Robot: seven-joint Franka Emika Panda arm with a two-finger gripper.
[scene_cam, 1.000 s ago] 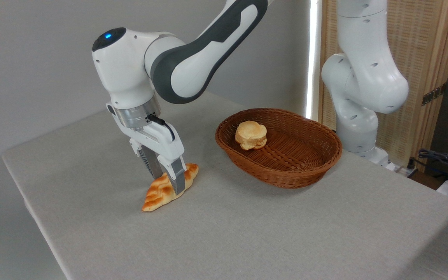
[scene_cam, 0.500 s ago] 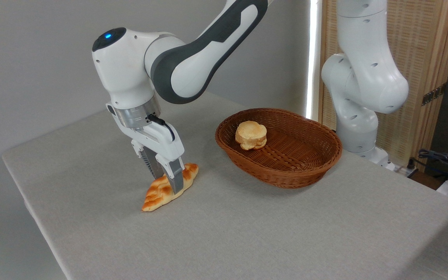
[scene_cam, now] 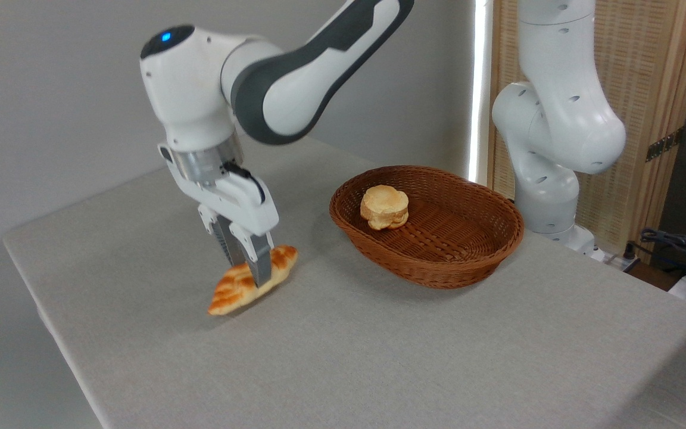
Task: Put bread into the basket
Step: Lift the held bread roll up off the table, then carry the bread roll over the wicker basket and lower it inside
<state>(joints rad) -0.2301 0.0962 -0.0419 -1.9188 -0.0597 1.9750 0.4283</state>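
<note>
- A white and dark-grey robot arm [scene_cam: 295, 89] reaches down over a grey cloth-covered table [scene_cam: 379, 357], its hand [scene_cam: 249, 275] pointed at the surface left of centre.
- The hand grips the bread [scene_cam: 252, 279], a braided golden-orange loaf with pointed ends, its two fingers [scene_cam: 261, 262] pinched on the loaf's middle, one on the near side and one behind.
- The bread hangs tilted, its left tip lower and its right tip higher; a faint shadow lies on the cloth beneath it, and the loaf looks to be just clear of the table, though contact at the low tip cannot be ruled out.
- The basket [scene_cam: 474, 262], an oval of reddish-brown wicker with flared sides, sits on the table to the right of the bread, apart from it.
- A small round pale bun [scene_cam: 384, 207] rests inside the basket, near its left back wall.
- A blue light [scene_cam: 167, 36] glows on the top of the arm's wrist joint.
- A second, white robot arm [scene_cam: 551, 137] rises behind the basket at the table's far right edge, in front of a slatted wooden screen [scene_cam: 646, 71].
- Dark cables [scene_cam: 676, 244] lie beyond the table at far right.
</note>
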